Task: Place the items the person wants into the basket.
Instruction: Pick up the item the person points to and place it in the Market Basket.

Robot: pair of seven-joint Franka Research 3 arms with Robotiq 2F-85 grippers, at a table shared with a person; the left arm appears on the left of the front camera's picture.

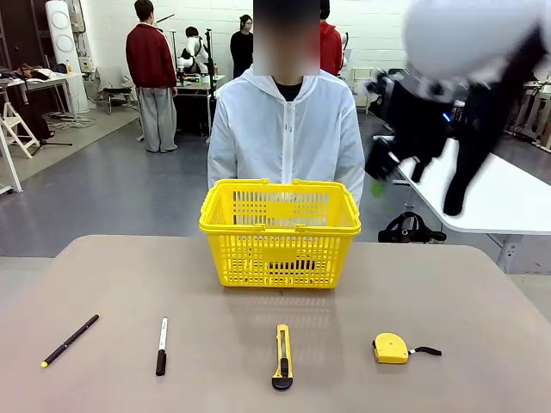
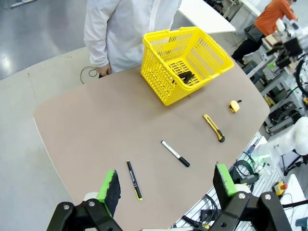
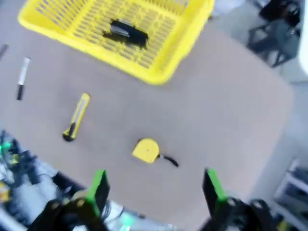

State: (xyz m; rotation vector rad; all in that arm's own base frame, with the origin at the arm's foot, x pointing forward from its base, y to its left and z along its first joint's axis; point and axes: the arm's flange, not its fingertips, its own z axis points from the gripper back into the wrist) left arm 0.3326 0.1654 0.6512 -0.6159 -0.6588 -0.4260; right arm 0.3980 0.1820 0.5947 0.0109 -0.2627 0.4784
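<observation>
At the table's near edge, seen from the left wrist, the left gripper (image 2: 167, 182) hangs with its green-padded fingers spread wide, holding and touching nothing. In the front view, the slim black pen with a yellow tip (image 1: 70, 340) lies flat at the row's left end, tip toward roughly 7 o'clock and tail toward 1. The small rounded yellow tape measure (image 1: 391, 348) lies at the right end, its black strap trailing toward 3 o'clock. The bright yellow lattice plastic basket (image 1: 280, 232) stands at 12 o'clock. The right gripper (image 3: 155, 185) hovers over the tape measure, fingers wide apart, empty.
</observation>
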